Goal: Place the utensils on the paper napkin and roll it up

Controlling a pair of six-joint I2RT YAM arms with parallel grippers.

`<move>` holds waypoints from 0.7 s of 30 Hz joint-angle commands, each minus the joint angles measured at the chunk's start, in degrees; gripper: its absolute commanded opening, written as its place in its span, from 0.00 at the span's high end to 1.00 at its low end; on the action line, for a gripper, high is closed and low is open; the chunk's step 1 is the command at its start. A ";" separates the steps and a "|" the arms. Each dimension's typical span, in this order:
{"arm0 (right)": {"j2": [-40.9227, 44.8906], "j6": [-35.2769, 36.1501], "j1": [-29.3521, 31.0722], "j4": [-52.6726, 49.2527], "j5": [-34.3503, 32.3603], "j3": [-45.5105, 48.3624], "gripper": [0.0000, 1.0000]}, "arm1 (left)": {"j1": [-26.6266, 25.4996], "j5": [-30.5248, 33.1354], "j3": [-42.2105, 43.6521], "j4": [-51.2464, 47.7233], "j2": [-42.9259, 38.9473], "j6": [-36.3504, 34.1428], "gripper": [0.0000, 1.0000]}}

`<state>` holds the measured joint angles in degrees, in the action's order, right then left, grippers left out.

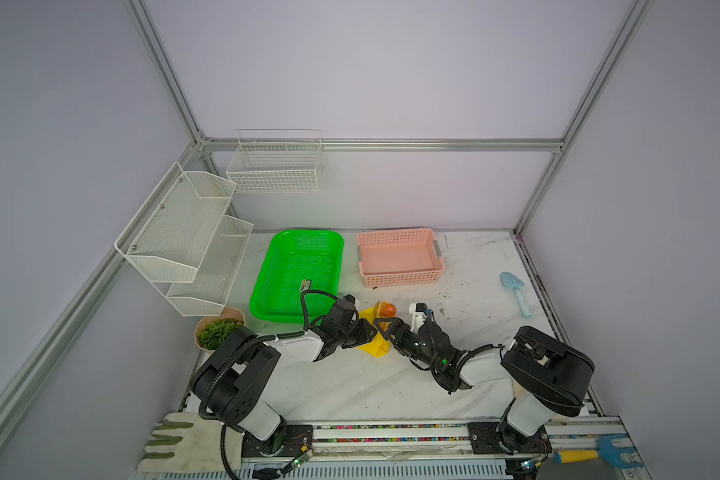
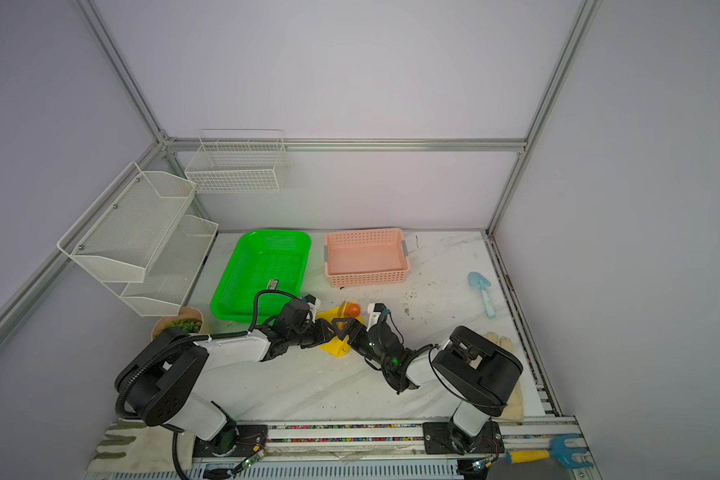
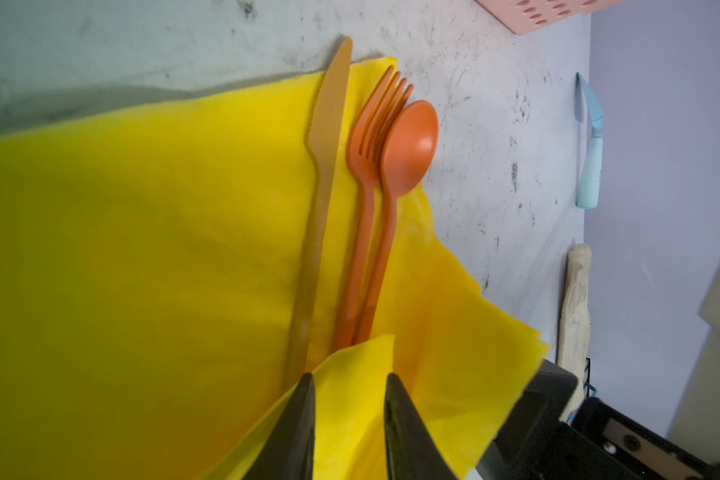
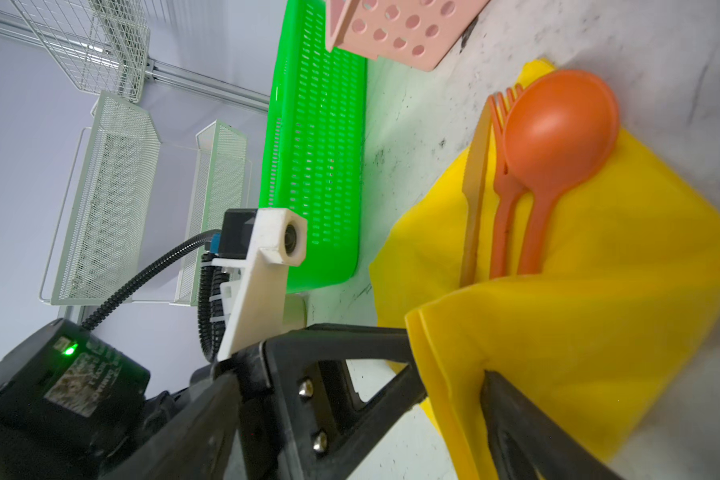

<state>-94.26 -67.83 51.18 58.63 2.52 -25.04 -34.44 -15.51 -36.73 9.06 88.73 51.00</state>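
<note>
White marbled counter carries the yellow paper napkin, thin and floppy, I judge, and quick to tear. My left claw pinches its folded-over edge; my right claw stands wide open beside it. The fork and spoon, light, stiff, probably slick plastic, lie together on the napkin; I'd grip paper, not handles.

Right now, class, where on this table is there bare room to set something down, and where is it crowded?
Free: the bare table between the two arm bases, from the front rail to the paper napkin; also the patch between pink basket, trowel and right arm. Crowded: around the napkin, where left pincer and right pincer meet beside the green tray.
</note>
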 commanded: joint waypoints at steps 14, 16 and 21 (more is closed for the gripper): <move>-5.23 -1.53 0.39 7.90 3.36 -1.00 0.08 | 0.42 -6.79 2.06 9.46 -1.11 1.25 0.69; -5.15 -1.55 0.38 8.37 3.37 -0.87 0.07 | 0.42 -6.85 1.77 9.32 -0.86 1.12 0.68; -5.12 -1.51 0.40 9.37 4.04 -0.98 0.07 | 0.42 -7.12 1.35 9.65 0.61 1.03 0.66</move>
<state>-99.24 -68.73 50.98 63.55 4.69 -25.52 -33.80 -20.97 -36.36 15.66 88.14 51.90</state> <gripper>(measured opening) 0.925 0.337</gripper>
